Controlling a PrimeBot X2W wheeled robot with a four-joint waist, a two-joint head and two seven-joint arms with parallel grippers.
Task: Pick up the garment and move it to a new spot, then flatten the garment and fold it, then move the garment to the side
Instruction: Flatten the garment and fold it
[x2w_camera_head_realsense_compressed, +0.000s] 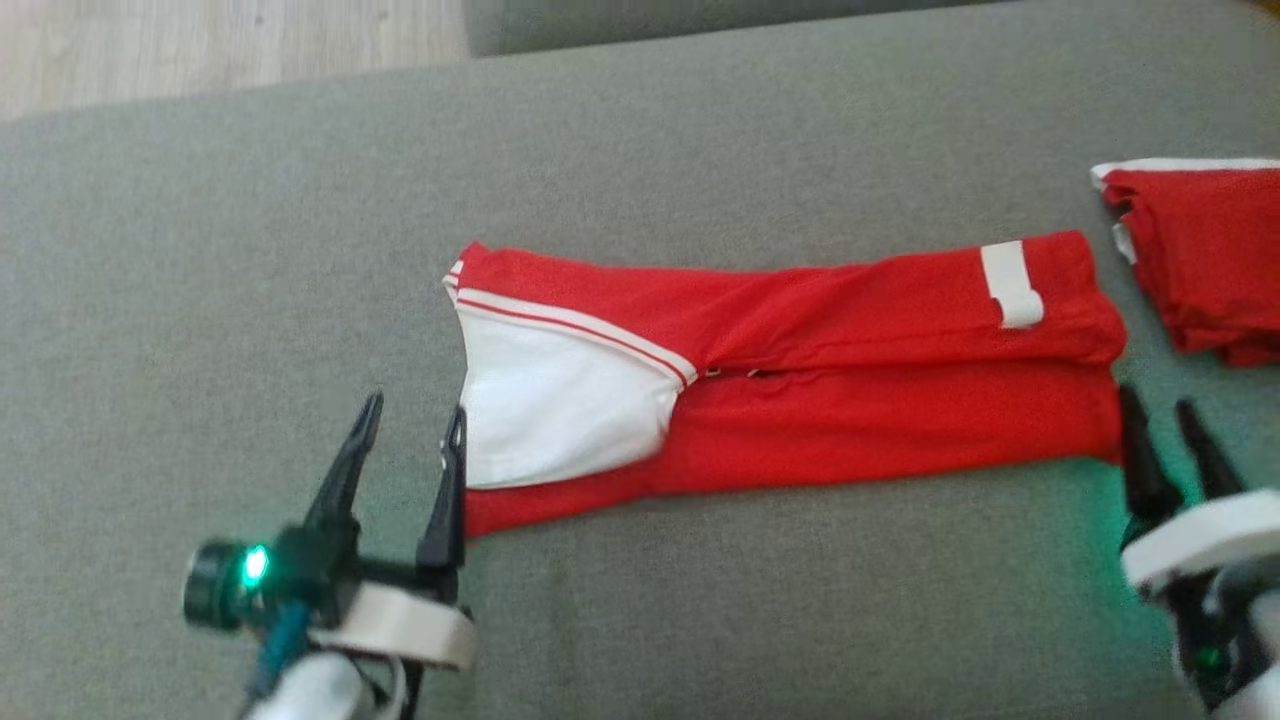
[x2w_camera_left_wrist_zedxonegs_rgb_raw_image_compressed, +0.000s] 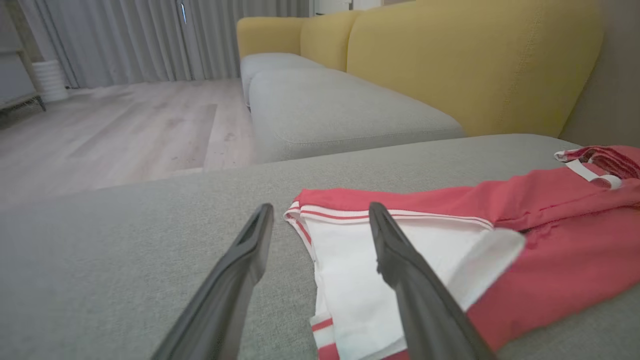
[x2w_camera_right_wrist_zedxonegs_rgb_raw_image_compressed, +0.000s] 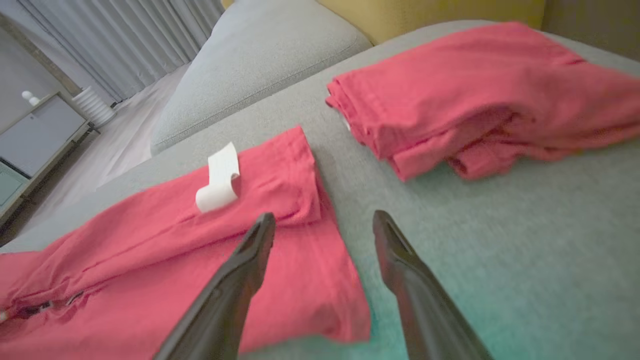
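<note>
The left hand (x2w_camera_head_realsense_compressed: 417, 405) is spread open and holds nothing. One finger hangs over the white patch (x2w_camera_head_realsense_compressed: 560, 410) at the end of the red garment (x2w_camera_head_realsense_compressed: 800, 350). The other finger is over the bare seat beside it. I cannot tell if the fingers touch the cloth.

The right hand (x2w_camera_head_realsense_compressed: 1155, 400) is spread open too, and it is empty. It sits at the other end of the garment, right by the near corner. One finger is over the red cloth and the other is over the seat.

The garment lies flat as a long, thin strip, already folded along its length. Its long way runs from the robot's left to its right. So each hand has its own end close by, and neither one is nearer than the other. I think the next job is to grab one end and bring it over to the other end. A little white tag (x2w_camera_head_realsense_compressed: 1010, 285) sticks up near the right end.

Just past that end is another red pile (x2w_camera_head_realsense_compressed: 1210, 260), folded up.

All of it rests on a big grey sofa seat (x2w_camera_head_realsense_compressed: 700, 600). Behind are yellow back cushions (x2w_camera_left_wrist_zedxonegs_rgb_raw_image_compressed: 475, 60), a pale wood floor (x2w_camera_head_realsense_compressed: 200, 40) and grey curtains (x2w_camera_left_wrist_zedxonegs_rgb_raw_image_compressed: 125, 35).
</note>
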